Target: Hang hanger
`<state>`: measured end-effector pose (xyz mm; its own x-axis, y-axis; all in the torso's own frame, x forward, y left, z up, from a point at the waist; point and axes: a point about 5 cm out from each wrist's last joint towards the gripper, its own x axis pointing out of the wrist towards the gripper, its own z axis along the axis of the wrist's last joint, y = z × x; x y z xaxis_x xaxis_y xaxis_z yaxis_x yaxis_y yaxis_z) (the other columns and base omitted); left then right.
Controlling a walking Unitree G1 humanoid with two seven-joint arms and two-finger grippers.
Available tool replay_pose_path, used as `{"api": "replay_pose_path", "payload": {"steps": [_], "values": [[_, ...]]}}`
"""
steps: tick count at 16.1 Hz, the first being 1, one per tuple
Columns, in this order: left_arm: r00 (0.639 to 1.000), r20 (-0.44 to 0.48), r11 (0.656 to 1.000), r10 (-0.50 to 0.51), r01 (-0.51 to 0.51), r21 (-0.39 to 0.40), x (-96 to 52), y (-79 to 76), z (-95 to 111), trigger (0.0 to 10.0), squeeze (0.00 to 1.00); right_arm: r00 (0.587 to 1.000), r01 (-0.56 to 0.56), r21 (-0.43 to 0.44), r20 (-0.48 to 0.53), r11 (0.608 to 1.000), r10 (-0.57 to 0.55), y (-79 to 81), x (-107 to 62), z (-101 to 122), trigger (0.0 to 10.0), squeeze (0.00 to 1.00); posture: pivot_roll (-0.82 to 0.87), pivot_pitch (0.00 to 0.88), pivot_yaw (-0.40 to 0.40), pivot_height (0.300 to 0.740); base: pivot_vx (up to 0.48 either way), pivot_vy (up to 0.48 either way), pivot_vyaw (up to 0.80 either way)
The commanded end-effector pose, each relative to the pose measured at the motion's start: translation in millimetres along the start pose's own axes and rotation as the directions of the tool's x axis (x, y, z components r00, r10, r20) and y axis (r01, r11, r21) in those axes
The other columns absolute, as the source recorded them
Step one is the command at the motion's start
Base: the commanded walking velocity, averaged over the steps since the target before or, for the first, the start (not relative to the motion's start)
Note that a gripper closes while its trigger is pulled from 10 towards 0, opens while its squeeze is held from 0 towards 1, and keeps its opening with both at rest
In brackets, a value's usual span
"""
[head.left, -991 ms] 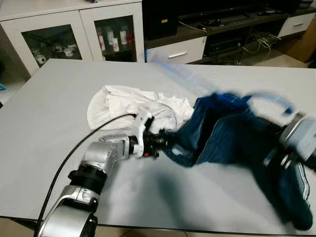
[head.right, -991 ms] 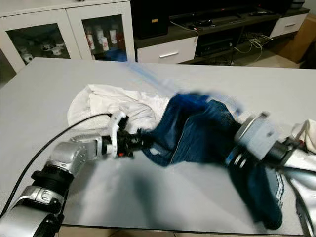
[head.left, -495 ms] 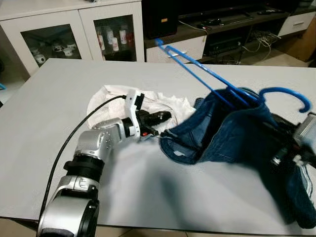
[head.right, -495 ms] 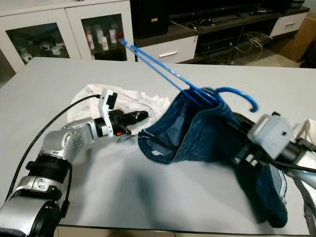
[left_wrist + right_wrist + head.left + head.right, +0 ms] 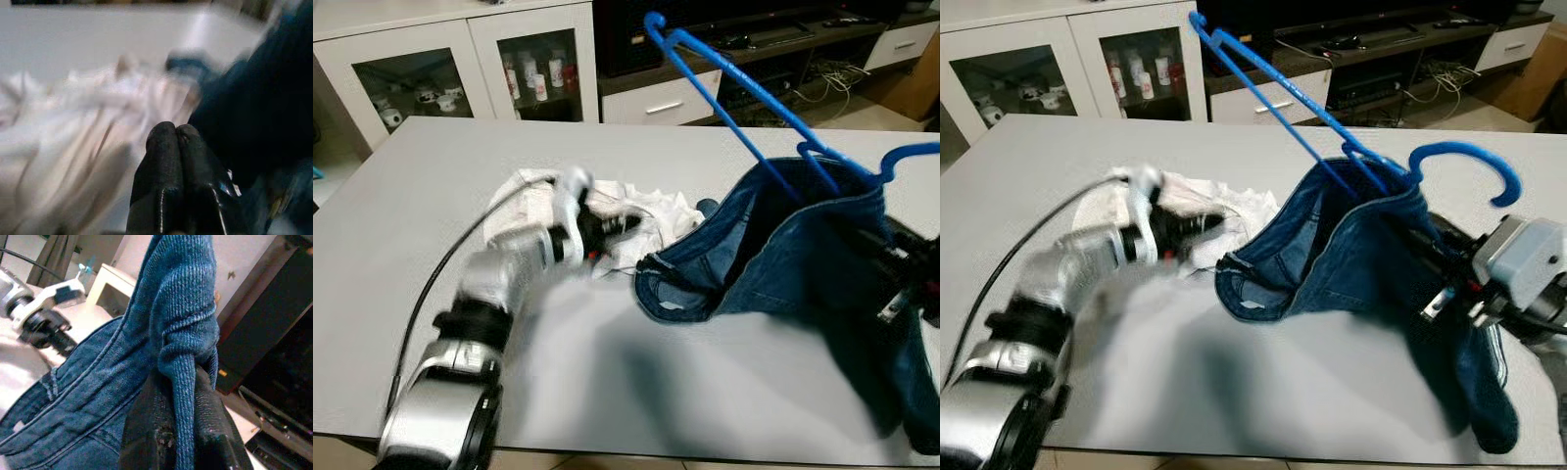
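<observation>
Over the pale grey worktop (image 5: 401, 235) my right pincer (image 5: 178, 431) is clamped on a fold of the dark blue denim jeans (image 5: 1351, 284), pinching the cloth between its 2 black fingers near the waistband. The jeans are only partly on the bright blue plastic hanger (image 5: 1332, 127), which is tilted steeply: 1 long end points up toward the dark TV stand behind the table, and the curved hook (image 5: 1474, 162) rises just above my right wrist. The waistband's open mouth sags down toward the worktop and a leg hangs down below my right pincer.

My left pincer (image 5: 176, 142) has its 2 fingers pressed together, holding nothing that I can see. It hovers beside a crumpled white cloth (image 5: 533, 201) lying on the worktop, close to the edge of the denim. The left arm is blurred, so I cannot place it more finely.

As I judge it, the task is partway: the jeans are only partly on the hanger and lifted clear of the worktop at the top. Hooking the hanger onto a rail is not yet done, and no rail or rod is in sight here. I would need to find one first.
</observation>
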<state>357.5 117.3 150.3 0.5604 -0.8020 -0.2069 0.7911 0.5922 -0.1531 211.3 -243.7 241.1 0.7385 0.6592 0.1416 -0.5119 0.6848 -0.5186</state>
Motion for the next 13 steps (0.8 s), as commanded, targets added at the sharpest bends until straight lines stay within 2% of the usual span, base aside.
{"api": "replay_pose_path", "payload": {"steps": [1, 2, 3, 4, 6, 9, 10, 12, 13], "values": [[0.998, -0.056, 0.996, 0.01, -0.005, 0.089, -6.7, 3.3, -14.3, 10.0, 0.0, 1.0, -0.022, 0.0, -0.003, 1.0, 0.022, 3.4, -0.3, -0.1, 0.0, 0.0, -0.08, 0.054, 0.048, 0.74, 0.0, 0.0, 0.0], [0.999, -0.048, 0.996, 0.0, 0.004, 0.092, -10.6, 4.0, -17.1, 10.0, 0.26, 1.0, -0.025, 0.001, -0.008, 1.0, 0.025, 3.9, -1.0, -1.5, 0.0, 0.0, -0.08, 0.054, 0.048, 0.74, 0.0, 0.0, 0.0], [0.999, -0.038, 0.996, 0.0, 0.004, 0.088, -12.8, 4.9, -17.4, 10.0, 1.0, 1.0, -0.023, -0.001, -0.008, 1.0, 0.023, 3.7, -1.0, -1.5, 0.0, 0.0, -0.08, 0.056, 0.048, 0.74, 0.0, 0.0, 0.0], [0.999, -0.008, 0.998, -0.042, 0.042, 0.057, -19.5, 4.8, -17.0, 10.0, 1.0, 1.0, -0.012, -0.024, 0.006, 1.0, 0.012, 2.4, 2.1, 0.3, 0.0, 0.0, -0.08, 0.056, 0.046, 0.74, 0.0, 0.0, 0.0], [0.996, 0.042, 0.997, -0.08, 0.08, 0.004, -23.5, 2.9, -14.3, 10.0, 1.0, 0.999, -0.029, -0.032, 0.021, 0.999, 0.029, 7.4, 9.0, -0.2, 0.0, 0.0, -0.07, 0.057, 0.041, 0.74, 0.0, 0.0, 0.0], [0.994, 0.08, 0.995, -0.081, 0.085, -0.059, -27.5, 3.6, -15.6, 10.0, 1.0, 0.998, -0.035, -0.049, 0.047, 0.998, 0.038, 13.9, 20.1, -1.5, 0.0, 0.0, -0.07, 0.055, 0.035, 0.74, 0.0, 0.0, 0.0], [0.996, 0.087, 0.998, 0.017, -0.012, -0.055, -28.4, 10.5, -15.7, 10.0, 1.0, 0.998, -0.037, -0.039, 0.052, 0.999, 0.039, 16.5, 25.4, -4.0, 0.0, 0.0, -0.06, 0.054, 0.029, 0.74, 0.0, 0.0, 0.0], [0.991, 0.099, 0.995, 0.092, -0.087, -0.047, -29.8, 16.0, -14.1, 10.0, 1.0, 0.998, -0.037, -0.024, 0.051, 0.999, 0.038, 18.0, 28.3, -7.4, 0.0, 0.0, -0.06, 0.054, 0.024, 0.74, 0.0, 0.0, 0.0], [0.977, 0.142, 0.987, 0.157, -0.152, -0.042, -32.1, 20.1, -8.2, 10.0, 0.0, 0.998, -0.043, -0.003, 0.051, 0.999, 0.043, 20.2, 30.9, -10.8, 0.0, 0.0, -0.06, 0.054, 0.014, 0.74, 0.0, 0.0, 0.0]]}}
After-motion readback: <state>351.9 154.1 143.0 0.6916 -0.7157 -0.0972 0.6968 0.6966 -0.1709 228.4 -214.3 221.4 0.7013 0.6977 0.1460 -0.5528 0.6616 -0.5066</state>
